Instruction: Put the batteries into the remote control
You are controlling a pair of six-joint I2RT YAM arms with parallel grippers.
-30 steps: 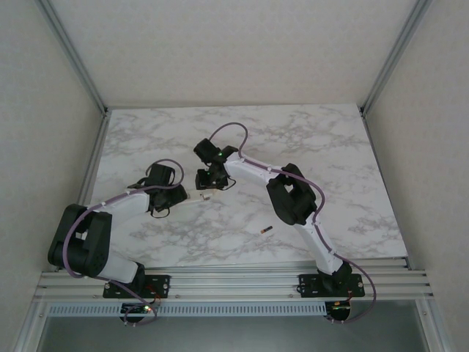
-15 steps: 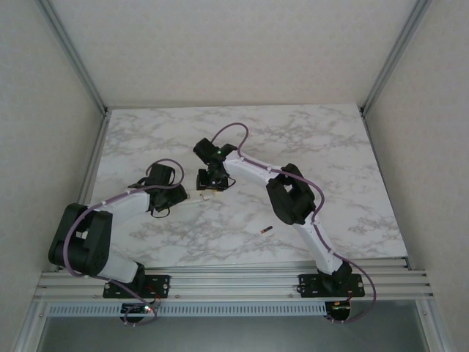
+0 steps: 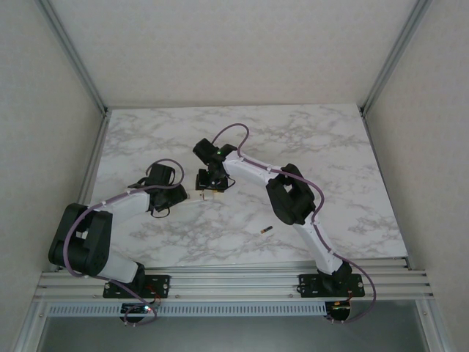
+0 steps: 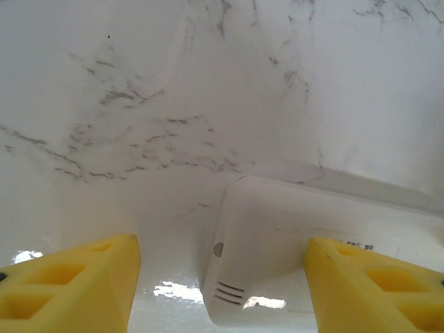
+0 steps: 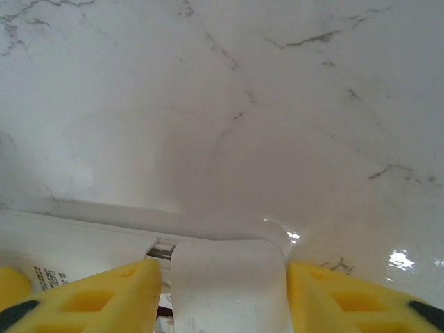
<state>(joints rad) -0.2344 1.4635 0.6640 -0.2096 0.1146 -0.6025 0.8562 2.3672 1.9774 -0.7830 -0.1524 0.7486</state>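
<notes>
The marble table (image 3: 330,169) is carrying the white remote control (image 4: 277,257) near its middle. The left gripper (image 4: 220,243) is straddling one end of it, fingers spread open. The right gripper (image 5: 223,267) is closely flanking a white cover panel (image 5: 225,295); whether it is pinching, I cannot tell. One battery (image 3: 265,230) is lying well apart, toward the near edge.

A glossy, smooth marble-patterned table (image 4: 139,104) carries a matt white plastic remote (image 4: 277,229), beside matt yellow finger pads (image 5: 90,298).
</notes>
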